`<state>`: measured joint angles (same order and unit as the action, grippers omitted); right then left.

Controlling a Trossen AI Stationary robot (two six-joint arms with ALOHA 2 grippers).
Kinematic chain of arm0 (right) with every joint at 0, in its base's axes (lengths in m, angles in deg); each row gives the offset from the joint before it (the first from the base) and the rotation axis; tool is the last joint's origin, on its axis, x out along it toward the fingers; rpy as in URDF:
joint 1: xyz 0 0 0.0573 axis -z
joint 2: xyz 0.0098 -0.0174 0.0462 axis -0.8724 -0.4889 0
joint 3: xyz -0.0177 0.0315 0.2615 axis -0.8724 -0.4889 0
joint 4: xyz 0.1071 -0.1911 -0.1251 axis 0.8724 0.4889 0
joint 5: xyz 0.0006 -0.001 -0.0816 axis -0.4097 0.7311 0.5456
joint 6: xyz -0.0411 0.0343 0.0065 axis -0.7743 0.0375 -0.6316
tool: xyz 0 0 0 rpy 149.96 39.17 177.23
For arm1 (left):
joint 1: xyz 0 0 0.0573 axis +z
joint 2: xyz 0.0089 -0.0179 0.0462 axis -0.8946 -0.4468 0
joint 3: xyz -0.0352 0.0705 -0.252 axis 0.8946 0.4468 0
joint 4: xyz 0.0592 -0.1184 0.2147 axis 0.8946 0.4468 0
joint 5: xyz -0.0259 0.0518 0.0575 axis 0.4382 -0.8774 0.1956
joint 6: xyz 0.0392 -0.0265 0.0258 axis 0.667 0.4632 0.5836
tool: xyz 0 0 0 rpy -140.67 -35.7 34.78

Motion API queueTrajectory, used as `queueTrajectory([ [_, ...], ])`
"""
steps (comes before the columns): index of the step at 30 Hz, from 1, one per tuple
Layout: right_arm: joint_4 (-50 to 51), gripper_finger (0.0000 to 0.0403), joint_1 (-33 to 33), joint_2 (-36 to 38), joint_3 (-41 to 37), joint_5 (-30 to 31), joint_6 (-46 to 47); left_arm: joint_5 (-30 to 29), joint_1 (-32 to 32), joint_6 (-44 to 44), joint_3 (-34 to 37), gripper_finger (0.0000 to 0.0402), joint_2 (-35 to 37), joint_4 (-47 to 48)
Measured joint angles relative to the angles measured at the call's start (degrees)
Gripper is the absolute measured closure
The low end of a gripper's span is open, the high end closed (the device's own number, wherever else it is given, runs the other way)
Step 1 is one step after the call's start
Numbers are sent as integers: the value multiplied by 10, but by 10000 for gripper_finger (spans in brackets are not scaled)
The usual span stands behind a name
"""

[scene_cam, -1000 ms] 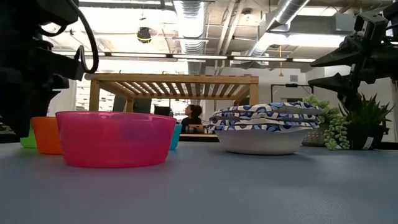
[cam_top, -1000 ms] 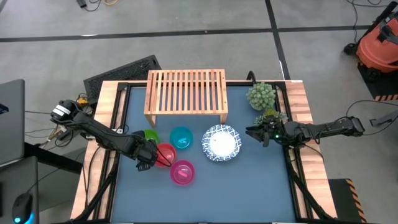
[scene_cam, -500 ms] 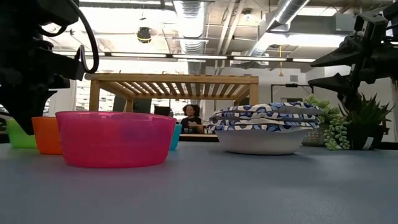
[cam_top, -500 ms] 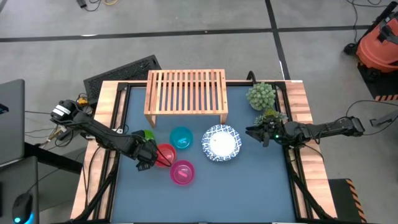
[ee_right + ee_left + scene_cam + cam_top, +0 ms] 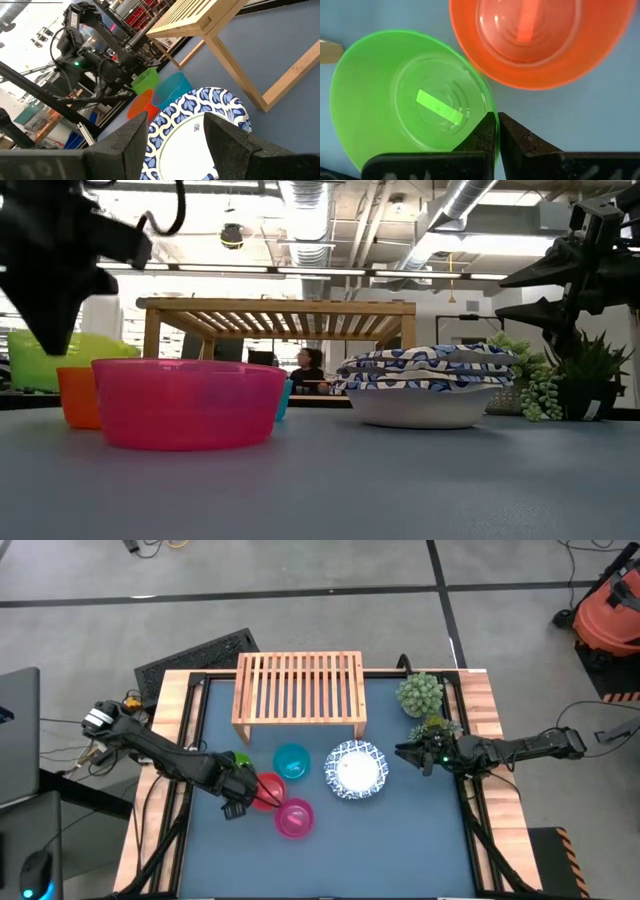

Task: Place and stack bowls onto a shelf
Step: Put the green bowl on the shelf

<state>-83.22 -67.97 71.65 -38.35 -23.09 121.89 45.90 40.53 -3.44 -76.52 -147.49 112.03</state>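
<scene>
My left gripper [image 5: 496, 131] is shut on the green bowl [image 5: 410, 100], which hangs tilted above the table at the left [image 5: 50, 360]; in the high view my arm hides most of that bowl [image 5: 239, 757]. Beside it, the red bowl [image 5: 267, 787], the magenta bowl [image 5: 293, 817] and the teal bowl [image 5: 291, 761] stand on the table on their bases. Three white bowls with blue rims [image 5: 355, 769] sit stacked right of them. The wooden shelf [image 5: 299, 688] stands at the far side. My right gripper [image 5: 405, 753] hovers open just right of the white bowls. My left gripper pinches the green bowl's rim [image 5: 489, 111] on the side next to the red bowl, one finger inside the bowl and one outside. The fingers come from above, pointing down. The bowl is lifted clear of the table and hangs tilted.
Two small potted plants [image 5: 420, 693] [image 5: 432, 726] stand at the table's far right. The table has a raised wooden border [image 5: 170, 720]. A person [image 5: 310, 368] shows in the room beyond the shelf. Bare table lies toward the near edge [image 5: 380, 850].
My left gripper has gone up with the green bowl. The bowl stood on the table behind the red bowl; now it is lifted clear and tipped. The other bowls have stayed in place.
</scene>
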Motion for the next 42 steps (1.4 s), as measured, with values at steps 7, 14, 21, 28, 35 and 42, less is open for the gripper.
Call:
queueTrajectory([
  [7, 0, 184, 0, 0, 0, 0, 0, 14, -1, -36, -63, 401, 0, 85],
  [14, 0, 184, 0, 0, 0, 0, 0, 31, -1, -88, -152, 401, 0, 148],
  [21, 0, 184, 0, 0, 0, 0, 0, -59, 2, -105, -274, 401, 0, 147],
  [28, 0, 184, 0, 0, 0, 0, 0, -182, 35, -65, -375, 401, 0, 146],
  [35, 0, 184, 0, 0, 0, 0, 0, -205, 124, 64, -418, 401, 0, 147],
  [42, 0, 184, 0, 0, 0, 0, 0, -178, 265, 229, -423, 401, 0, 146],
])
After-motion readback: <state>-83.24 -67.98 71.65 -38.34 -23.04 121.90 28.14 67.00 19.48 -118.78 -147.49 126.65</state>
